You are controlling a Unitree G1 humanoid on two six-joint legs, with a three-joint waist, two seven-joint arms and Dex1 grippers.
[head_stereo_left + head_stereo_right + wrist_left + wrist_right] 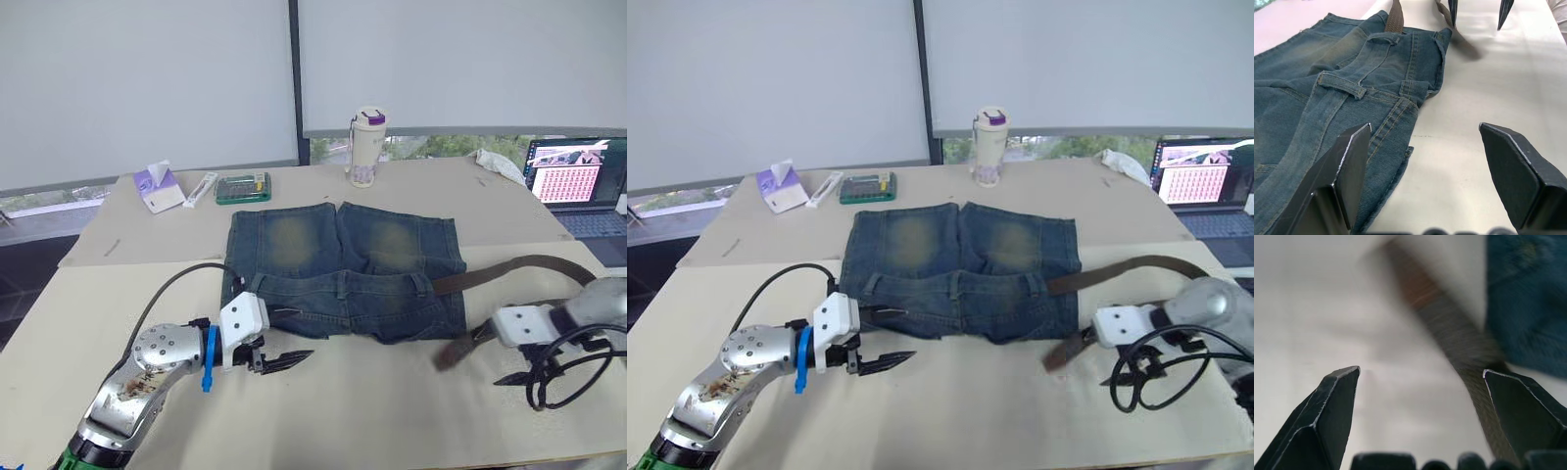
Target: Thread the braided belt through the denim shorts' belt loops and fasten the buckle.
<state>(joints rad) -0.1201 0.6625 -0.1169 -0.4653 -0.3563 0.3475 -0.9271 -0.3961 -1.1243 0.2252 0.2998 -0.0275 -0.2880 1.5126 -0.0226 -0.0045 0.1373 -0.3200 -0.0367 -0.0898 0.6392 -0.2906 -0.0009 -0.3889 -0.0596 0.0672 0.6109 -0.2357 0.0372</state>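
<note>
Clearly the braided belt [509,267] is limp; I'd pinch its free end; both grippers gape empty: left gripper [279,361], right gripper [1420,396].

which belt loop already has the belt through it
The belt loop at the waistband end nearest the right gripper: the braided belt emerges there. The loop nearer the left gripper is empty.

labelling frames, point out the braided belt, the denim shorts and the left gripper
braided belt [519,266]: left eye view, on the strap's curved stretch right of the shorts.
denim shorts [294,245]: left eye view, on one leg's faded patch.
left gripper [284,360]: left eye view, between the fingertips.
</note>
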